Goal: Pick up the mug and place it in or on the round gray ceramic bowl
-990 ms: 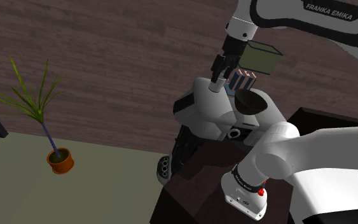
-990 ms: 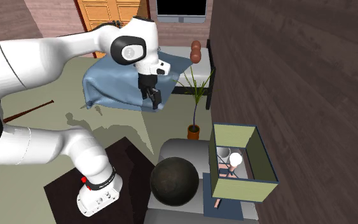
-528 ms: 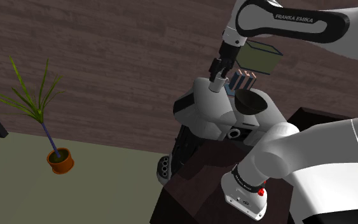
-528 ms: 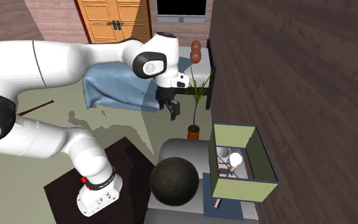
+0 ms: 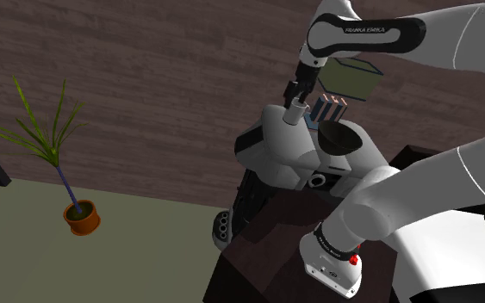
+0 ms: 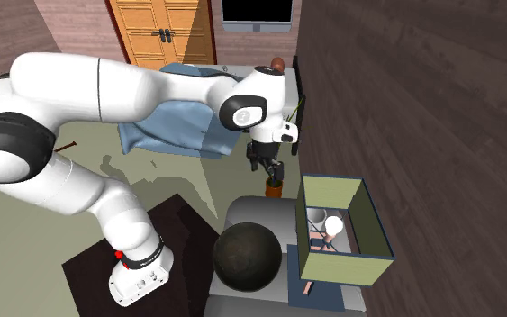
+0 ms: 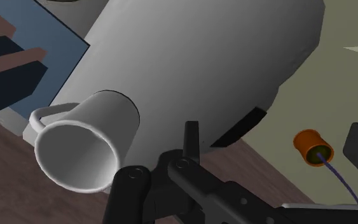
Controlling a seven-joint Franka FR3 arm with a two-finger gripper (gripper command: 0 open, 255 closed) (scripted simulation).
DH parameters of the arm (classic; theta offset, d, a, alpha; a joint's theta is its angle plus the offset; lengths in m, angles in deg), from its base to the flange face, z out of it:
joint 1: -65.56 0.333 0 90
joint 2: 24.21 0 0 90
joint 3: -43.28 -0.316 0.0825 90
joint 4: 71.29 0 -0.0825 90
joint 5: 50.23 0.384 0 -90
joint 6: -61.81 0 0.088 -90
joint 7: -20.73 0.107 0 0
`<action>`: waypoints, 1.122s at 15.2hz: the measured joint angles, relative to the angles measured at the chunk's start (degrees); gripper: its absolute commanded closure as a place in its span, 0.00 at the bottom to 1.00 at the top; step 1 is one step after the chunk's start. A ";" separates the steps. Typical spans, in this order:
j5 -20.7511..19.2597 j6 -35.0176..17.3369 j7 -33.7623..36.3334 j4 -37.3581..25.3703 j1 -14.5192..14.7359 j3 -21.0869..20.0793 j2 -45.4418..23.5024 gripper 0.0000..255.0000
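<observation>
A white mug (image 5: 295, 112) stands upright on the grey rounded table (image 5: 270, 146), beside a blue striped object. In the wrist view the mug (image 7: 85, 146) shows its open mouth, with the handle on the side away from the fingers. The dark round bowl (image 5: 339, 136) sits nearer the stand; in the second exterior view the bowl (image 6: 248, 257) fills the table's near end. My gripper (image 5: 292, 89) hangs off to the side of the mug, open, holding nothing. In the second exterior view the gripper (image 6: 272, 171) hovers over the table's far edge.
An olive open box (image 5: 352, 77) stands behind the mug, with a blue striped object (image 5: 326, 108) beside it. A potted plant (image 5: 81, 215) is on the floor by the wooden wall. A blue bed (image 6: 166, 122) lies farther off.
The arm has swung from over the blue bed toward the second exterior view's right, bringing the gripper nearer the table's far end and the mug. The fingers stayed open.
</observation>
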 measured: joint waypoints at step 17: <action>4.81 -15.03 -12.93 -8.93 -2.59 9.52 -22.54 0.00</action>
